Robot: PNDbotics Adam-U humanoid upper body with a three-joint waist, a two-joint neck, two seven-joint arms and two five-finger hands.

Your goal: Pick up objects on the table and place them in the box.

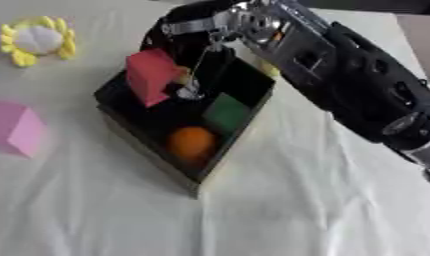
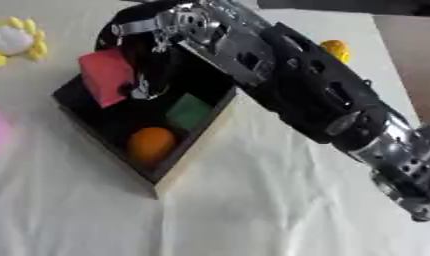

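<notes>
White cloth covers the tabletop (image 1: 280, 210). At centre lies the black box (image 1: 122, 127), entered from 2 o'clock by the right robot hand (image 1: 188, 37), curled round a red block (image 1: 148, 75) at the box's 11 o'clock corner. A green block (image 1: 225, 112) and orange ball (image 1: 190, 142) are already inside. Release is judged next. A pink block (image 1: 15, 127) at 9 o'clock and flower toy (image 1: 36, 40) at 11 o'clock remain outside.

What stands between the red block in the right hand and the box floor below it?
Nothing visible does. The right hand holds the red block over the box's far end. The green cube and the orange ball lie further toward the near end, not under the block.
</notes>
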